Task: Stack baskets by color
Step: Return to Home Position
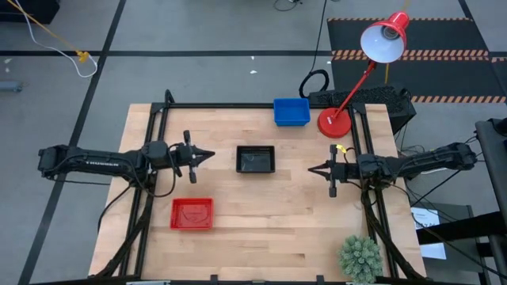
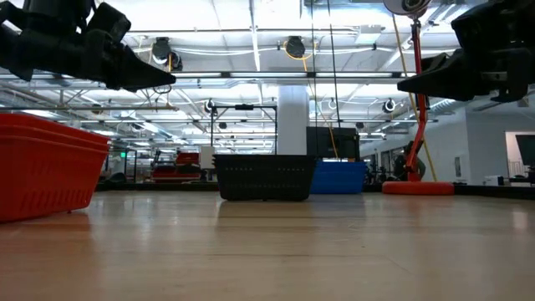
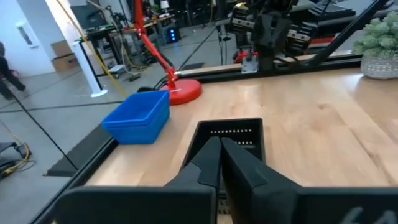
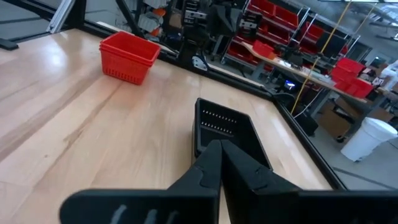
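Three basket stacks stand on the wooden table. A black one (image 1: 256, 159) sits at the middle, a blue one (image 1: 291, 112) at the far edge, a red one (image 1: 192, 214) at the near left. My left gripper (image 1: 211, 154) hangs shut, pointing level, above the table left of the black baskets (image 3: 233, 138). My right gripper (image 1: 310, 168) hangs shut and level to their right, with the black baskets (image 4: 225, 127) ahead of it. Neither touches anything.
A red desk lamp's round base (image 1: 334, 123) stands at the far right beside the blue baskets, its arm slanting up to the shade (image 1: 385, 38). A small potted plant (image 1: 361, 257) sits at the near right corner. Black rails (image 1: 261, 105) frame the table's far and side edges.
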`<action>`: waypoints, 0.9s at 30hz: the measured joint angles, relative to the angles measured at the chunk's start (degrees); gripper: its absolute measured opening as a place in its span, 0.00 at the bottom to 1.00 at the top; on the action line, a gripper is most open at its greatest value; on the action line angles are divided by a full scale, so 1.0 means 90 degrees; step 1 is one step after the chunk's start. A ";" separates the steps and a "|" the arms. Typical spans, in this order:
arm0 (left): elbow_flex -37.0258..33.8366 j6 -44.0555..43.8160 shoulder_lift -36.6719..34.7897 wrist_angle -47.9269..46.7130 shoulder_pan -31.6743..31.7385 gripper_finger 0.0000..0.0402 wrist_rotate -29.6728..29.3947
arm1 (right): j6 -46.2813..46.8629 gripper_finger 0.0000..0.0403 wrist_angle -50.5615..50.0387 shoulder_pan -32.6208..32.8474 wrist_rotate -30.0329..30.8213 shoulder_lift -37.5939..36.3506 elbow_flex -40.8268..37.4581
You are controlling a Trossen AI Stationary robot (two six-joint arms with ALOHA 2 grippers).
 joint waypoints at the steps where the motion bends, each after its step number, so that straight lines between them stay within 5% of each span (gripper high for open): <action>1: -0.0033 -0.0002 0.0000 0.0043 0.0002 0.04 -0.0003 | -0.0005 0.00 0.0025 -0.0001 0.0000 -0.0018 -0.0022; 27: -0.1032 -0.0518 -0.0079 0.0901 -0.0132 0.01 -0.0081 | -0.0414 0.00 0.0872 -0.0001 -0.0012 -0.0086 -0.0462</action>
